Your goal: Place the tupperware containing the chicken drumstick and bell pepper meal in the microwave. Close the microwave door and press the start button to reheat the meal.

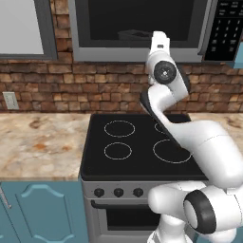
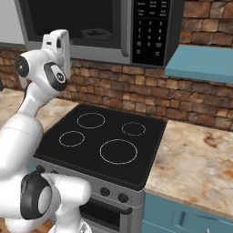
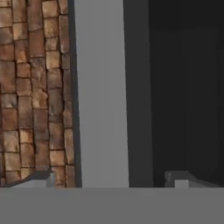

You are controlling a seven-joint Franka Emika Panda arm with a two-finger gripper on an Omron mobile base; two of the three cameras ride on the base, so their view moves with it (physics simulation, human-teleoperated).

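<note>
The microwave (image 1: 142, 52) hangs above the stove with its dark window showing and a black keypad panel (image 2: 150, 29) at its right. A tupperware (image 1: 134, 34) (image 2: 95, 32) rests inside the cavity; I cannot make out its contents. The microwave door (image 1: 23, 26) is a gray-framed panel shut across its front. My gripper (image 1: 159, 38) (image 2: 61, 37) is raised to the microwave's lower front frame, just right of the tupperware. In the hand view the gripper (image 3: 113, 180) is open, holding nothing, facing the gray frame (image 3: 100, 96) with the window beyond.
A black stove (image 1: 142, 142) with several burner rings lies directly below the microwave. Marble counters (image 1: 38, 142) (image 2: 200, 154) flank it. A brick wall (image 2: 136, 86) runs behind, and a teal shelf (image 2: 200, 63) juts out at the right.
</note>
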